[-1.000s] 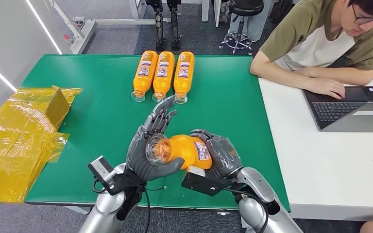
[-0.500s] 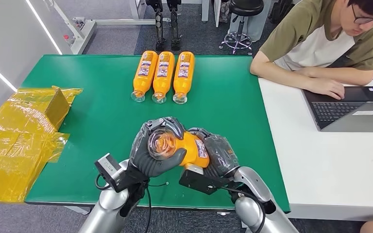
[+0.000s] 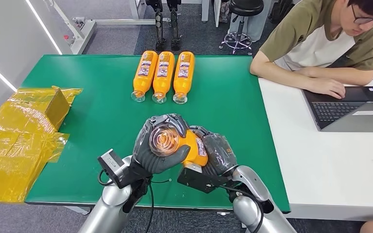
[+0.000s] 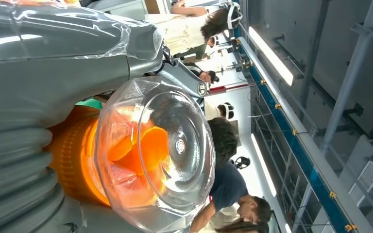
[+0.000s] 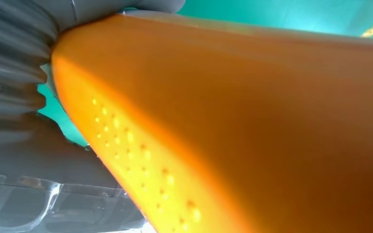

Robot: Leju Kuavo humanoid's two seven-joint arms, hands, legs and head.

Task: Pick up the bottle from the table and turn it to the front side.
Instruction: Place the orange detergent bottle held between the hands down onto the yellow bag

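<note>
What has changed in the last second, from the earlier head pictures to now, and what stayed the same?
The left hand, whose fingers stood spread above the clear cap end a second ago, has closed around that end of the orange bottle and lifted it a little, so the cap now faces the camera. The right hand still holds the bottle's body. The three bottles on the green table, the yellow wrapping and the seated person stayed as they were.
</note>
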